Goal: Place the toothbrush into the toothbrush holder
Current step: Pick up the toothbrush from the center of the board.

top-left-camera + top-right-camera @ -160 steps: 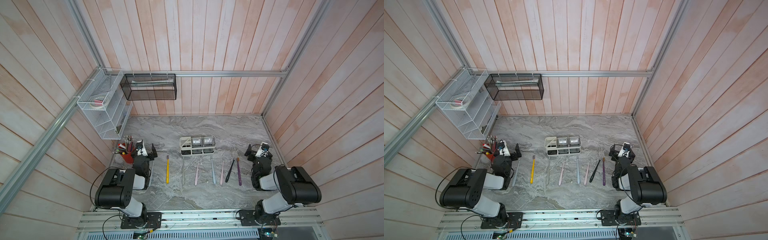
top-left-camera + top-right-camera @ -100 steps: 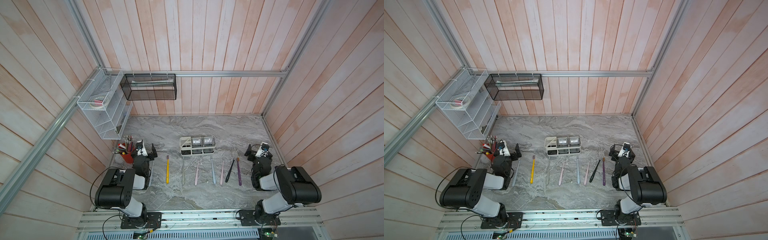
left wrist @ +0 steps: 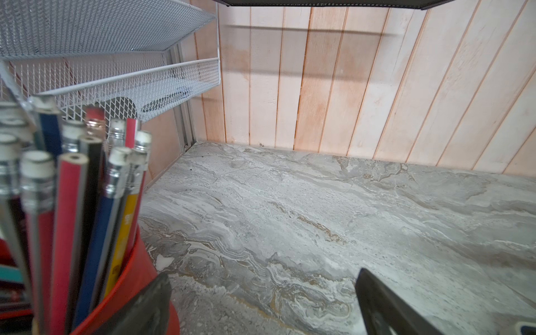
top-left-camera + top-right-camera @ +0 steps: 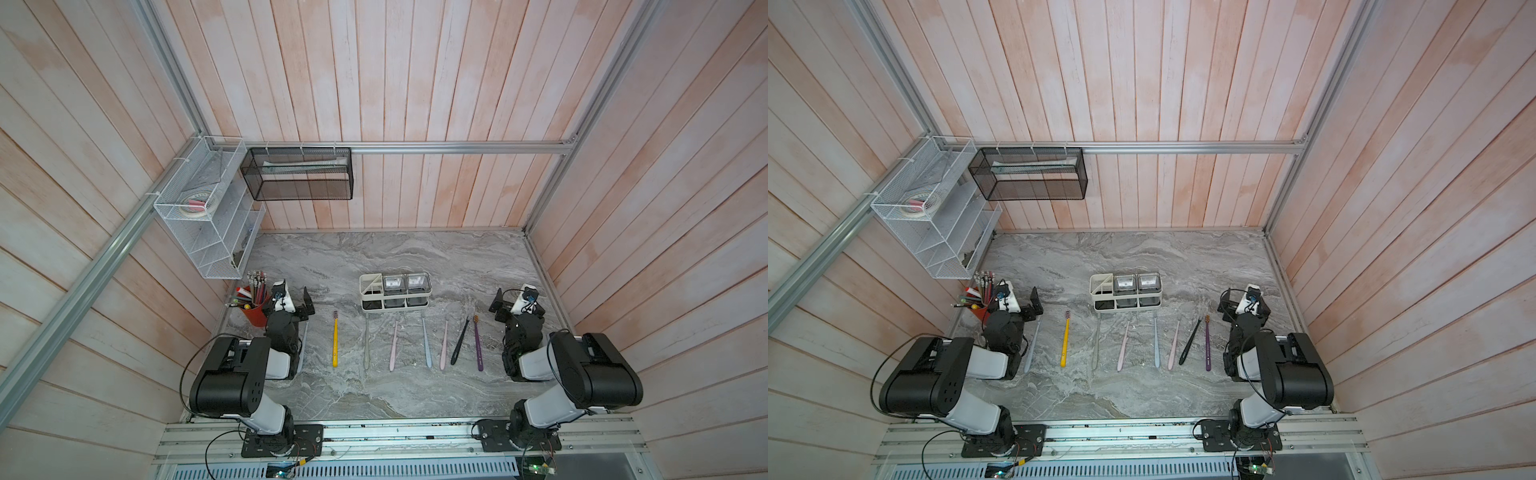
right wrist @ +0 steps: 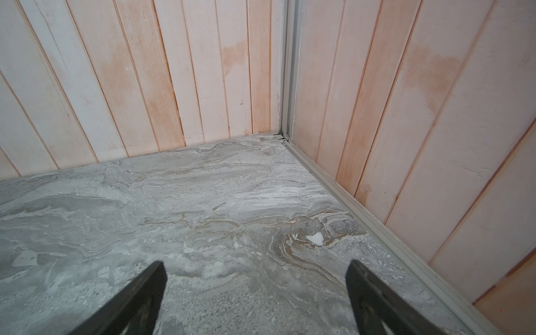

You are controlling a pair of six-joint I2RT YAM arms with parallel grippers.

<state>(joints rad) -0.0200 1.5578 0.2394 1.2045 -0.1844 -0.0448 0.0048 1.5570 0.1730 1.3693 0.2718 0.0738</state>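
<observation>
The white toothbrush holder (image 4: 395,296) (image 4: 1100,286) stands mid-table, with its slotted section at the left end and two clear cups beside it. In front of it several toothbrushes lie in a row, among them a yellow toothbrush (image 4: 335,343) (image 4: 1064,343), a black one (image 4: 460,341) and a purple one (image 4: 478,345). My left gripper (image 4: 294,302) (image 4: 1022,304) (image 3: 264,275) rests open at the table's left side, with only bare marble between its fingers. My right gripper (image 4: 513,308) (image 4: 1239,309) (image 5: 255,264) rests open at the right side, also holding nothing. Neither wrist view shows a toothbrush.
A red cup of pencils (image 4: 255,311) (image 3: 136,278) stands right against my left gripper's outer finger. A white mesh shelf (image 4: 208,216) and a black mesh basket (image 4: 299,174) hang on the walls at the back left. Wooden walls close in three sides.
</observation>
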